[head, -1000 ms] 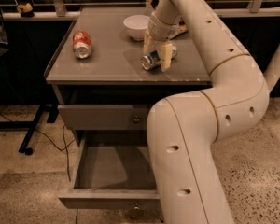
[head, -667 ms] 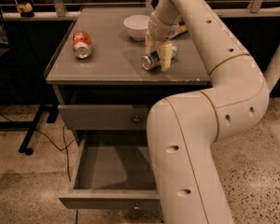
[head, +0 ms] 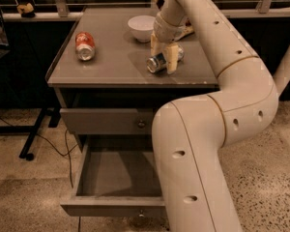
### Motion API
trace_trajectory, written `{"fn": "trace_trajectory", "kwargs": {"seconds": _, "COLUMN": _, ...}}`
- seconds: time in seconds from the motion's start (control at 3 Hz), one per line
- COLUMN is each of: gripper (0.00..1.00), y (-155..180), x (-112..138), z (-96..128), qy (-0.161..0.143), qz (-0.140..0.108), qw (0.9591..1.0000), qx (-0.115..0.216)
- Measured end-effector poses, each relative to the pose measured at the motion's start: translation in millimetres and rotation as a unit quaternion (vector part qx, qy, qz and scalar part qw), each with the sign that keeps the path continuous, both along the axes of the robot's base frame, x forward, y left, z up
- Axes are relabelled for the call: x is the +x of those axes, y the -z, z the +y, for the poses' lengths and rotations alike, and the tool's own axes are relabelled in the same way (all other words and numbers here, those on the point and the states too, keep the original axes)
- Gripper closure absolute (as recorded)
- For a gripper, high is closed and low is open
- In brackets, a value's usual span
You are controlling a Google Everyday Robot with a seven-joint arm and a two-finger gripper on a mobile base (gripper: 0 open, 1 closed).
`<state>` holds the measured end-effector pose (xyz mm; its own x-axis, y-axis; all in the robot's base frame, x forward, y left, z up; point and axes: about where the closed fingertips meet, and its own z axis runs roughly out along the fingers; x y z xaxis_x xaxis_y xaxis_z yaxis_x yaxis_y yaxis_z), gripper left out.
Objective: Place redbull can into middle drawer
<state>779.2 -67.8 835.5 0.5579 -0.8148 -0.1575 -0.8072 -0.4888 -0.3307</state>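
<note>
We see the arm bent down over the cabinet top (head: 111, 57) — gripper (head: 164, 53) pinching the redbull can (head: 157, 63), which lies sideways. Middle drawer (head: 111, 206) stands open.

Dim, warm indoor lighting from overhead, brightest on the grey cabinet top (head: 111, 66), the white bowl (head: 141, 27) and the pale arm (head: 241, 81), with a soft sheen along the arm's curves. Gripper (head: 163, 63) low over the cabinet top at the silver can (head: 154, 64), throwing a faint dark patch onto the surface just beside it, a small glint showing on the can's end. Deep shadow inside the open drawer (head: 116, 173) and under the cabinet top's overhang, near-black background behind, speckled floor (head: 261, 144) moderately lit at right.
</note>
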Motion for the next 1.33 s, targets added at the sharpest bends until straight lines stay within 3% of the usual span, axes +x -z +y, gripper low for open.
{"fn": "trace_trajectory", "kwargs": {"seconds": 0.67, "gripper": 1.00, "y": -10.8, "x": 3.4, "z": 4.3, "qy": 0.001, "qz": -0.010, "qw": 0.9999, "qx": 0.006}}
{"fn": "trace_trajectory", "kwargs": {"seconds": 1.33, "gripper": 1.00, "y": -52.1, "x": -19.5, "z": 3.9, "qy": -0.074, "qz": -0.042, "qw": 0.9937, "qx": 0.073}}
